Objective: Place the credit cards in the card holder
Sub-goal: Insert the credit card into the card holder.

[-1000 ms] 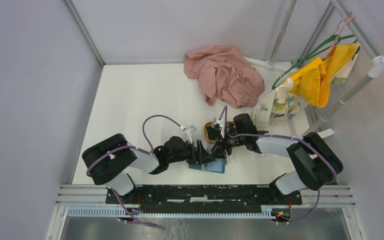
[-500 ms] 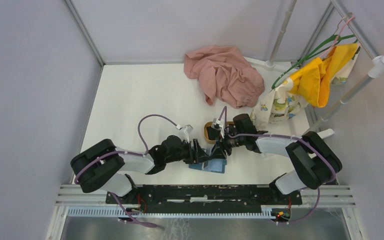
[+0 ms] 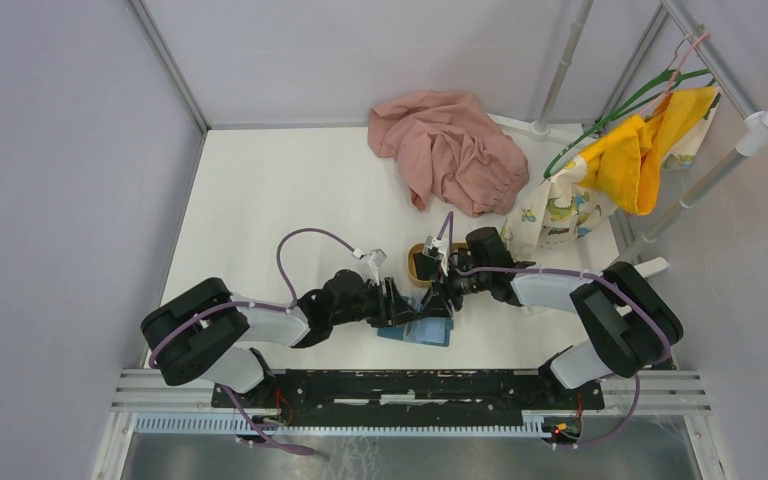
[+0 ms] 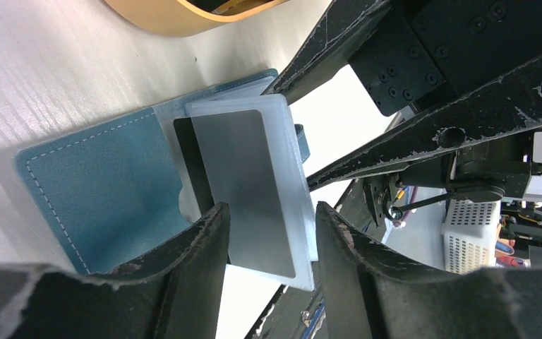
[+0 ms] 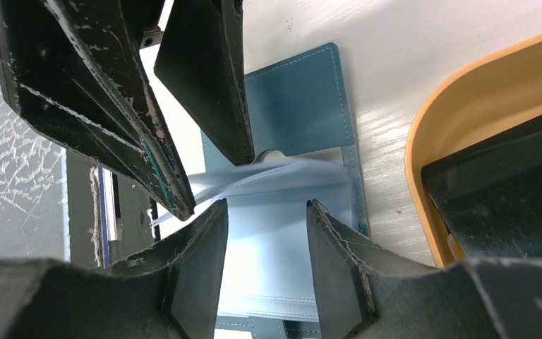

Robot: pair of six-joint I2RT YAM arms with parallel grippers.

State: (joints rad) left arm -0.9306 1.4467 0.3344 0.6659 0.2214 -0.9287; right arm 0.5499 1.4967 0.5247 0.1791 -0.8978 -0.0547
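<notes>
Your left gripper sits left, jaws apart astride a credit card sleeved in the open card holder on the worktop, the card's long axis running along the jaws; contact cannot be confirmed. Your right gripper hovers just right of it, jaws apart, empty.

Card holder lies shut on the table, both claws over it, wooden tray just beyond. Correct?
Not quite. The card holder lies open, not shut: the left wrist view shows its clear sleeves fanned out, with a dark card inside one. The rest holds: the left claw and right claw are both over it, and the wooden tray sits just beyond.
</notes>
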